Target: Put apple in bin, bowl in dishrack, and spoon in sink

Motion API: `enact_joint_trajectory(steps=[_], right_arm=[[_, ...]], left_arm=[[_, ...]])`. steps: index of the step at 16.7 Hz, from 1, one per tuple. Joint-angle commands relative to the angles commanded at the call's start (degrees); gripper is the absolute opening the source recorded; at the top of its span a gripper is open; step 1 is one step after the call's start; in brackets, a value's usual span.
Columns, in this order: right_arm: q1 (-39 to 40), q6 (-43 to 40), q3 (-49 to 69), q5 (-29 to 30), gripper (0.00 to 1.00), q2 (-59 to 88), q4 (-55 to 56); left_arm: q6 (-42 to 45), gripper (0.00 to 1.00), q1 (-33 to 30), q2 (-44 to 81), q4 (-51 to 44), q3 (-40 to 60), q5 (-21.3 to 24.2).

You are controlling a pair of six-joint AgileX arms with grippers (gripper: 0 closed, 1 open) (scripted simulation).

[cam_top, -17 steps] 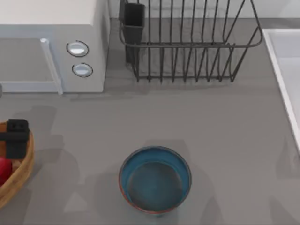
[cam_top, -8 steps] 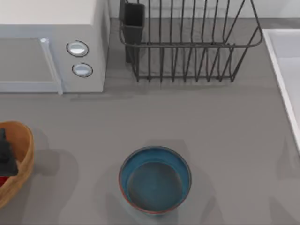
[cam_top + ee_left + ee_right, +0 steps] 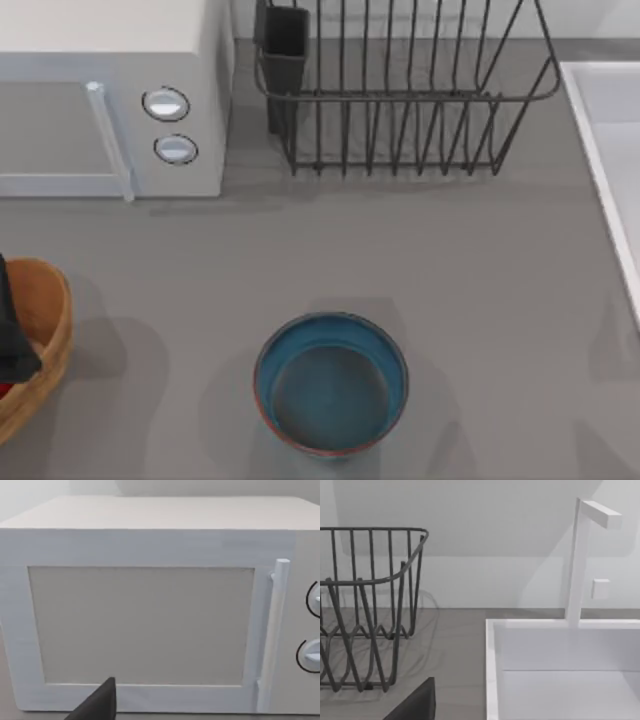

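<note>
I'm looking down on the grey table, and the round, deep blue-teal bowl with its thin reddish-brown rim (image 3: 331,384) sits upright and empty at the near middle, well apart from everything else. Far behind it stands the dark grey wire dishrack (image 3: 400,95) with its black utensil cup at the left corner, nothing in it yet. The white rectangular sink (image 3: 612,150) runs along the right edge, its pale rim raised.

At the left edge sits the tan-brown wooden bin (image 3: 45,350), and a sliver of the glossy red apple (image 3: 6,389) shows inside it, so I judge the apple part done. My left gripper (image 3: 12,330) hangs dark over the bin; I cannot tell how its jaws stand. Its wrist camera faces the white microwave (image 3: 150,605) at the far left. My right arm is parked, its wrist camera facing the rack and the sink; a dark fingertip shows, but its jaws I cannot read either.

I judge the bowl next. It looks rigid and glazed, so probably slick, moderately heavy and breakable. I'd pinch the rim, one finger inside the wall and one outside, firmly, and keep it level. The spoon I can't make out.
</note>
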Motion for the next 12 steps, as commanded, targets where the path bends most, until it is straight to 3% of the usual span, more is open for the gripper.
enact_joint_trajectory(steps=[6,12], right_arm=[[1.28,1.39,1.72,0.50,1.00,1.74,-1.43],[15.73,13.80,19.68,1.11,1.00,21.39,-15.28]], left_arm=[[0.00,1.00,0.00,0.00,0.00,0.00,0.00],[0.00,1.00,0.00,0.00,0.00,0.00,0.00]])
